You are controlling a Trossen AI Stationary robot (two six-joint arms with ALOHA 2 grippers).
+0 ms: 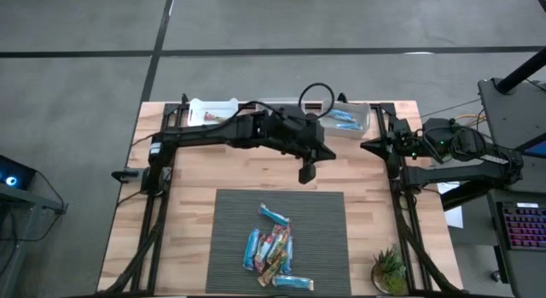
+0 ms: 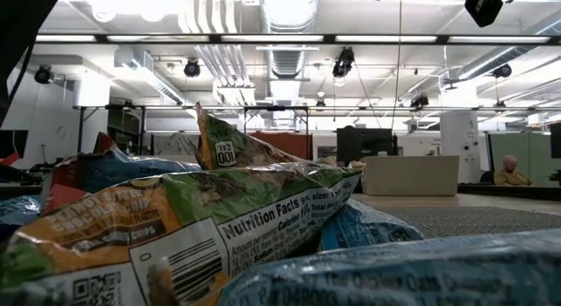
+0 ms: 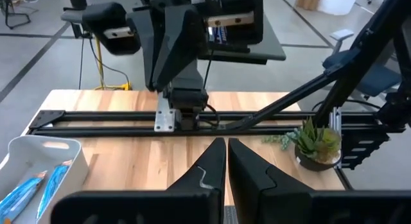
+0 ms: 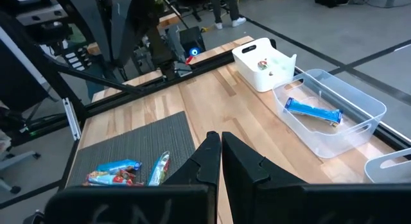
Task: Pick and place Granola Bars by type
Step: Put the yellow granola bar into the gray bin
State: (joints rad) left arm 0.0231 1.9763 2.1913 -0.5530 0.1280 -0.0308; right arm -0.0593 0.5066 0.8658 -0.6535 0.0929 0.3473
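Several granola bars (image 1: 273, 251), blue ones and multicoloured ones, lie in a loose heap on the grey mat (image 1: 230, 213) at the table's near middle. They fill the low view (image 2: 219, 227) and show in the right wrist view (image 4: 128, 169). My left gripper (image 1: 307, 174) hangs shut and empty above the wood just beyond the mat's far edge; its fingertips meet in the left wrist view (image 3: 227, 144). My right gripper (image 1: 365, 147) waits shut and empty at the table's right side (image 4: 220, 137).
Three bins stand along the far edge: a white bin (image 4: 263, 63) at the left, a clear bin (image 4: 327, 115) holding a blue bar, and a pale bin (image 1: 345, 117) with blue bars (image 3: 38, 182). A small potted plant (image 1: 390, 268) stands at the near right corner.
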